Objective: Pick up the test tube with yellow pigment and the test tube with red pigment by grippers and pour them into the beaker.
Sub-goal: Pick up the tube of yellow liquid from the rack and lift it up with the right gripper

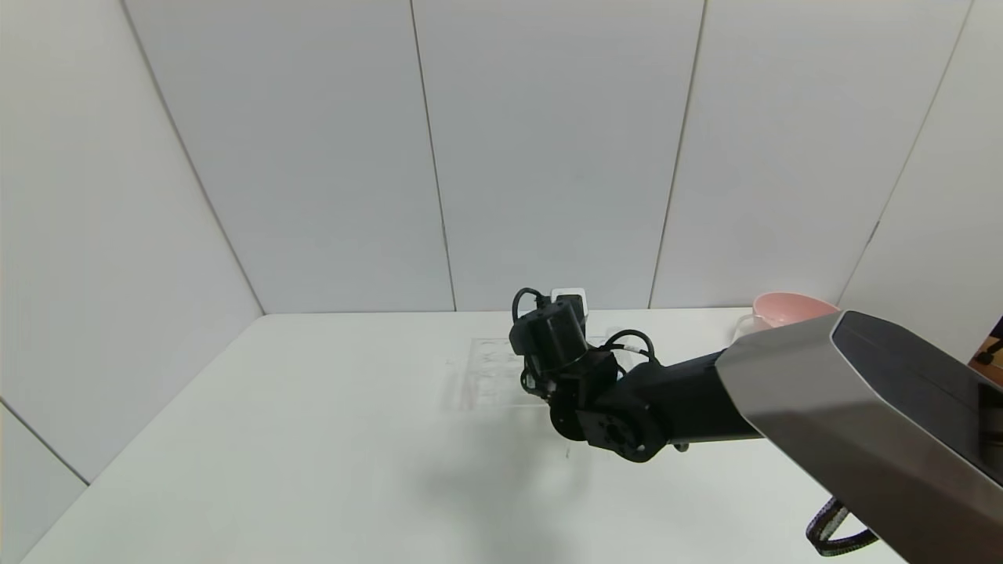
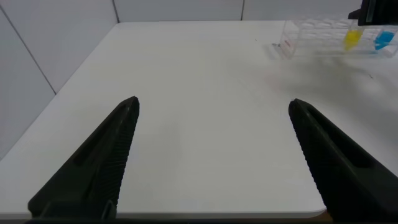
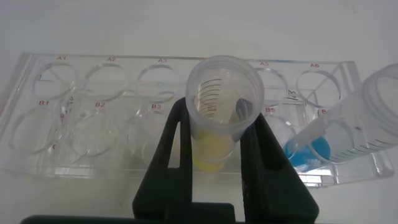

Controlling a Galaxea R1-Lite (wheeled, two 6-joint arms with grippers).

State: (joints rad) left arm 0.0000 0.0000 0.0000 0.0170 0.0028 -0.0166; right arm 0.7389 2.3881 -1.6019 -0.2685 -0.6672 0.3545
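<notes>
My right gripper (image 3: 217, 115) is shut on the test tube with yellow pigment (image 3: 219, 134), one black finger on each side of it just below its rim. The tube stands upright in the clear rack (image 3: 99, 118), with yellow liquid at its bottom. In the head view the right arm's wrist (image 1: 558, 345) hangs over the rack (image 1: 486, 376) and hides the fingers and the tube. My left gripper (image 2: 214, 104) is open and empty above bare table near its front edge. The tube with red pigment and the beaker do not show.
A tube with blue liquid (image 3: 314, 149) leans in the rack right beside the held tube. From the left wrist view the rack (image 2: 311, 36) lies far off with the yellow (image 2: 352, 38) and blue (image 2: 384, 40) tubes. A pink bowl (image 1: 787, 309) stands at the back right.
</notes>
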